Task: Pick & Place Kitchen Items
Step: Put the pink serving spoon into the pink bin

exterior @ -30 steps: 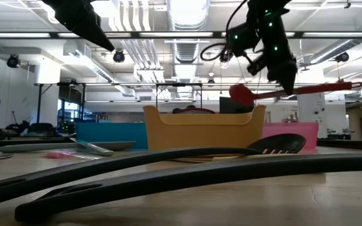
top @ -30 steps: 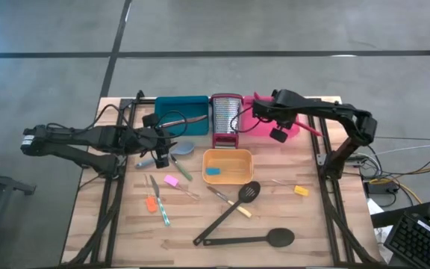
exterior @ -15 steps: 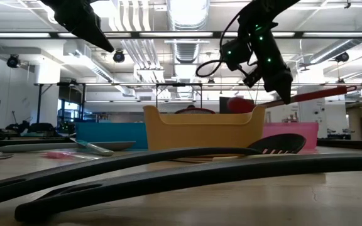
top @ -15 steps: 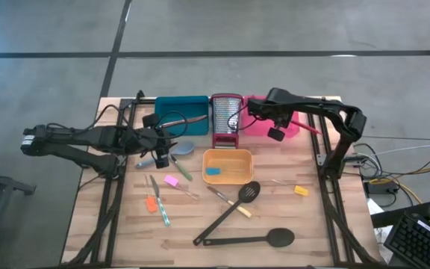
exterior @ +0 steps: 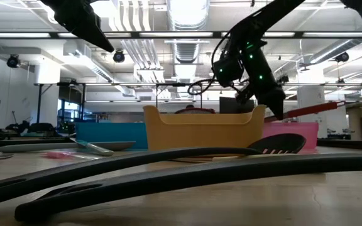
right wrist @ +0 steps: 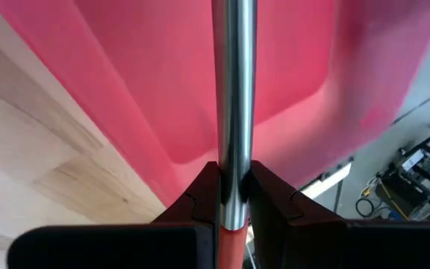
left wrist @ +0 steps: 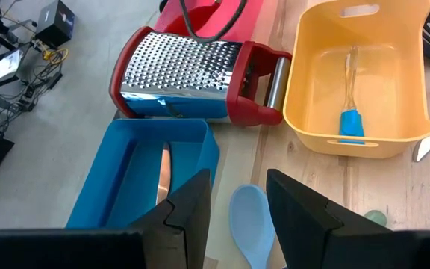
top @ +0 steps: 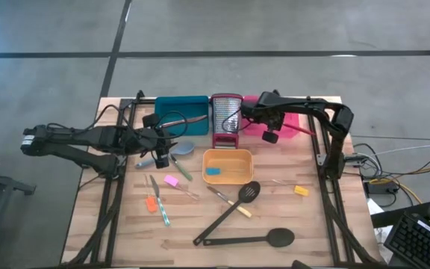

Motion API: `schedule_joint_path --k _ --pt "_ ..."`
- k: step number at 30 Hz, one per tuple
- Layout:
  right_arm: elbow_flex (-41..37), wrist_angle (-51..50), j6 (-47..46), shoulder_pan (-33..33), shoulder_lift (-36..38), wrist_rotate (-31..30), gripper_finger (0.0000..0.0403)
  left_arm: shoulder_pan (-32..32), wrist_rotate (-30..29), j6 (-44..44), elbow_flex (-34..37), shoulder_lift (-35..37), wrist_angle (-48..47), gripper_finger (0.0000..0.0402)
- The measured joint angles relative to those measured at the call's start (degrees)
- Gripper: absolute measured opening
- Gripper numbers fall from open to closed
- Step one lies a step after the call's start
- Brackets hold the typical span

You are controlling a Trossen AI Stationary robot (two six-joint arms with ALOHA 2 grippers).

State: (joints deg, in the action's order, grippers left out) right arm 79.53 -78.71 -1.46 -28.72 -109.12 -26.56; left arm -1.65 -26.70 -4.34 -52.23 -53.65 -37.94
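Pinching a red-handled steel utensil point(right wrist: 233, 112) lengthwise over the pink tray point(top: 288, 124), the right pincer point(top: 262, 119) hovers; left pincer point(left wrist: 237, 205) spread.

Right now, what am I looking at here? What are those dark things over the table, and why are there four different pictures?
Two robot arms work at a wooden table. One camera looks down from above, one sits at table height, and one rides each wrist. The right gripper holds a red-handled steel utensil over the pink tray. The left gripper waits open near the teal tray and grey spoon. A steel grater, an orange tray and a black ladle also sit there.
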Motion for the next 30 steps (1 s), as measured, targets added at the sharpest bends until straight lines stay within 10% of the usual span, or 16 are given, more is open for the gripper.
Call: schedule_joint_path --k 16,30 --pt "-0.07 0.28 1.98 -1.96 -6.64 -0.39 0.0036 0.0 0.0 0.0 0.0 0.0 -0.02 0.0135" --pt "-0.15 1.27 0.11 -1.92 -5.71 -0.27 0.0144 0.0 0.0 0.0 0.0 0.0 -0.02 0.0135"
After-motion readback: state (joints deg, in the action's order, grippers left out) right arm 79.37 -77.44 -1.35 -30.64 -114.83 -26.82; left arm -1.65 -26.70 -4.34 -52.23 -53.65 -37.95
